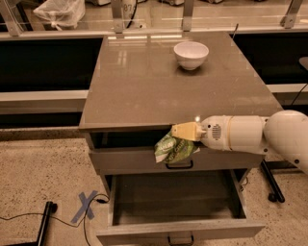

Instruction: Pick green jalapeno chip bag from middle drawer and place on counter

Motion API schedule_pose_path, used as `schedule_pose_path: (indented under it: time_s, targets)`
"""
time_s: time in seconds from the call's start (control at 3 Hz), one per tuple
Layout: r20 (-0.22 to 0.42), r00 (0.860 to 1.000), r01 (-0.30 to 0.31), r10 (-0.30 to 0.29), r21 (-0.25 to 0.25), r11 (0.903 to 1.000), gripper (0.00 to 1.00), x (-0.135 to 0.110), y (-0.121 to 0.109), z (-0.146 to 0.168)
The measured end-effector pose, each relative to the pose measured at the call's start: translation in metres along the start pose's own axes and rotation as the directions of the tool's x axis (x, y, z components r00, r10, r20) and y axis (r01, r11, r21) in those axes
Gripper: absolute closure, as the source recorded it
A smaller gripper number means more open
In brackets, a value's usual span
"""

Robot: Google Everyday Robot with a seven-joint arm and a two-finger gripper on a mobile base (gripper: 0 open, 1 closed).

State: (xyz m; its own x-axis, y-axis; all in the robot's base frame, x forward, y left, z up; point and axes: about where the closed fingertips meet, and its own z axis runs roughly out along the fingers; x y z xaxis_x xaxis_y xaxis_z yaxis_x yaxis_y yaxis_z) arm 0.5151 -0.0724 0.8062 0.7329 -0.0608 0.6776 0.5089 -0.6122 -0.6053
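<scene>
Grips green jalapeno chip bag [174, 149] in clenched hand [177, 131], centre-right of frame; seems light, crinkly, slippery foil; best pinched along top seam.

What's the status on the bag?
Gripper at counter front edge, jaws shut on bag. Bag out of drawer, not yet on counter. Bowl far back, not in the way.

White bowl [191, 54] upright on worktop [139, 91]. Plastic bag [61, 10] far-left of bowl; blue tape X [85, 206] and black cable [19, 216] on floor, near-left of bowl. Gripper [180, 133], nearer than bowl at worktop edge, clamps green jalapeno chip bag [174, 148].
</scene>
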Motion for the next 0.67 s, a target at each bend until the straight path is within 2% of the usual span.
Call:
schedule_pose_path:
  time_s: [0.33, 0.67]
  targets:
    - [-0.031, 0.999, -0.009, 0.011, 0.046, 0.9989, 1.00, 0.001, -0.022, -0.013]
    - [-0.061, 0.998, 0.000, 0.005, 0.067, 0.9978, 1.00, 0.015, -0.046, -0.034]
